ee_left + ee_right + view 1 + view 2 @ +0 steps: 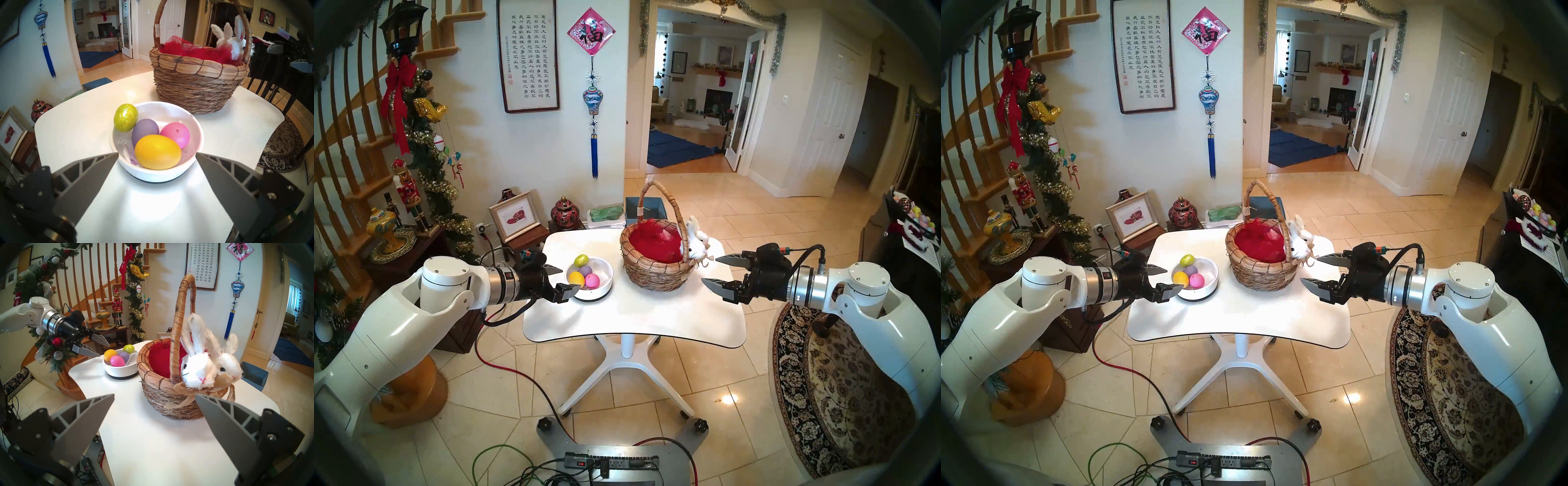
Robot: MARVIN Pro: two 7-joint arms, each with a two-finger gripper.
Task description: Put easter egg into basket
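Now the left gripper hangs just above the near edge of the white bowl, and its two grey fingers stand wide apart with nothing between them. No brand name can be read on it. A red diamond sign on the wall shows one big Chinese word, and a framed scroll beside it has rows of small Chinese writing. A small paper tag hangs on the basket handle, but its words are too small to read. Four eggs lie in the bowl, right in front of the open fingers. The yellow egg is nearest to the fingers and looks smooth and bright. The purple egg and the pink egg touch it from behind. The green egg sparkles with glitter and leans on the far rim of the bowl. None of the eggs touches the gripper. The basket stands on the white table past the bowl, near it but apart. It is round and tan, made of woven straw, with a tall curved handle and red cloth inside. Two white fluffy bunnies sit on its rim with a tan bow under them. The right gripper hangs on the other side of the basket, by the bunnies, also spread wide and holding nothing.
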